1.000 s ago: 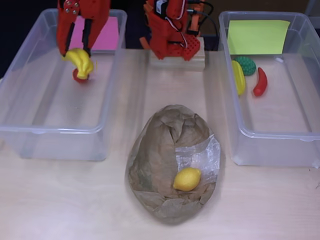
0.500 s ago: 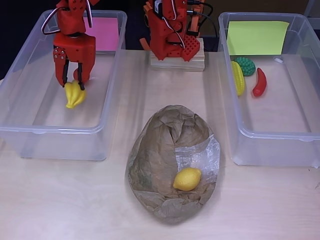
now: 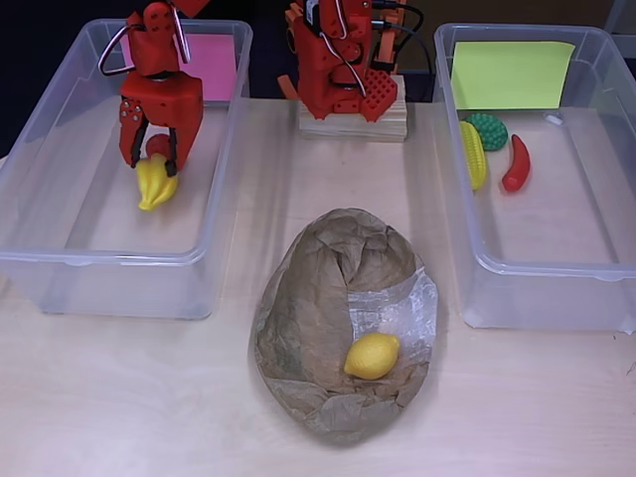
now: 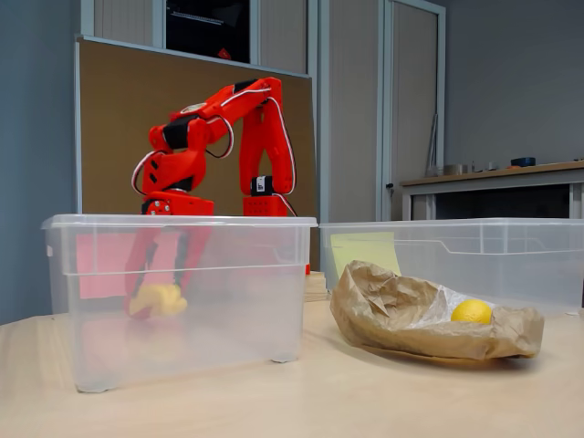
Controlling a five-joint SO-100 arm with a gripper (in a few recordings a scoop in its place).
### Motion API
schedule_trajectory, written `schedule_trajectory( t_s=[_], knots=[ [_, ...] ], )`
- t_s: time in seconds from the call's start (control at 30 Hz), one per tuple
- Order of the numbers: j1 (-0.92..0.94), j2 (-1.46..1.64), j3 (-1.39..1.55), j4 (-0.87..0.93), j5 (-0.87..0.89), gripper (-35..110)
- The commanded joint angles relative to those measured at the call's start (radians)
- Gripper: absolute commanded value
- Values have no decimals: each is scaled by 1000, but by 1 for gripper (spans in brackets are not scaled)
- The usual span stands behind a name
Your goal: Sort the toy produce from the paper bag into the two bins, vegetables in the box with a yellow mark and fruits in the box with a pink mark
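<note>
Hovering low inside the pink bin (image 3: 60, 119), the gripper (image 3: 156, 159) stood over the banana (image 3: 154, 184), its fingers spread either side of the fruit's upper end rather than pinching it. The banana lay on the bin floor, tip pointing toward the camera side of the overhead view, and by the look of it had been let go where fruit belongs, under the pink mark (image 3: 199, 65). A small red piece (image 3: 155, 145), partly hidden between the fingers, sat just behind the banana; what it was could not be told. Through the clear wall in the fixed view, the gripper (image 4: 164, 274) hung just above the banana (image 4: 160, 298), with the arm folded down over the rim. Across the table, the yellow bin (image 3: 606, 149) held corn (image 3: 474, 154), a green knobbly piece (image 3: 489, 130) and a red pepper (image 3: 517, 164), grouped near the yellow mark (image 3: 512, 72). Between the bins lay the bag (image 3: 318, 308), crumpled on its side with its mouth open, and a lemon (image 3: 372, 356) rested in the opening, seemingly the last item awaiting sorting.
</note>
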Motion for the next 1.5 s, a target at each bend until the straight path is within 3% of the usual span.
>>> schedule_trajectory(
  t_s=[0.0, 0.33, 0.53, 0.93, 1.17, 1.47],
  knots=[
    [-11, 57, 18, -6, 43, 30],
    [-109, 186, -17, 17, 46, 40],
    [-239, 383, -41, 28, -40, 37],
    [-607, 698, 57, -156, -319, 35],
    [-877, 589, 86, -129, -380, 30],
    [-1052, 178, -51, -117, -407, 33]
  ],
)
